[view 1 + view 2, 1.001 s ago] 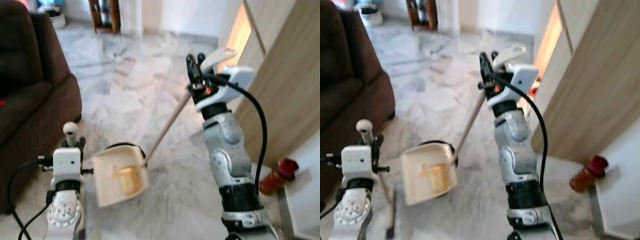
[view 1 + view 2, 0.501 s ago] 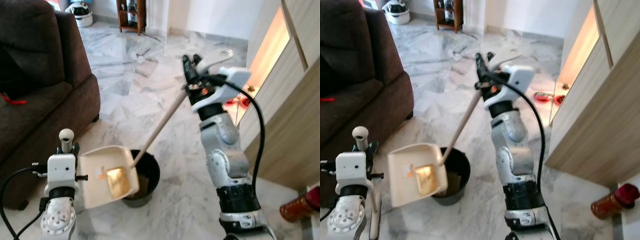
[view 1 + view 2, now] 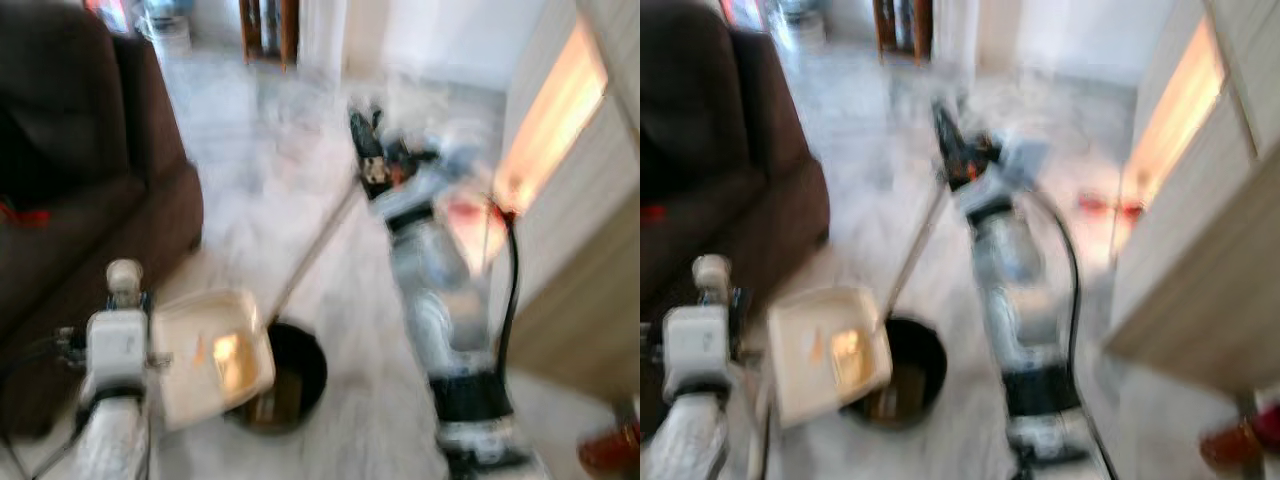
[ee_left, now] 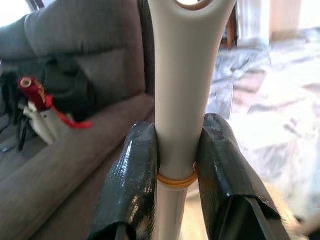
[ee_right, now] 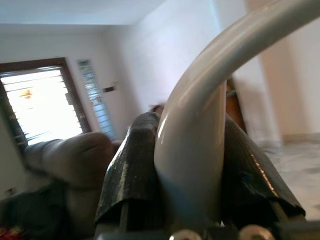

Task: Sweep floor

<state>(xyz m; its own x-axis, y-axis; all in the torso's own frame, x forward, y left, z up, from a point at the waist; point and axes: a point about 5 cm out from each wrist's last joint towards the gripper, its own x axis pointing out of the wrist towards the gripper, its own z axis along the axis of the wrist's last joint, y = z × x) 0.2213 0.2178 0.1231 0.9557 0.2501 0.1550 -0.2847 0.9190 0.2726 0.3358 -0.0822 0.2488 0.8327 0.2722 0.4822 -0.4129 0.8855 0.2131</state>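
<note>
Both grippers are clamped on handles: the left gripper has its two black fingers pressed against either side of a white broom handle that runs up between them, and the right gripper pinches the curved white end of the dustpan handle the same way. Down that long pole from the right jaws, the cream dustpan hangs tilted over a black bin on the marble floor, holding something yellowish, with a brown sofa beside the left jaws.

right gripper fingers clamped on curved white handle (sofa and window behind)
</note>
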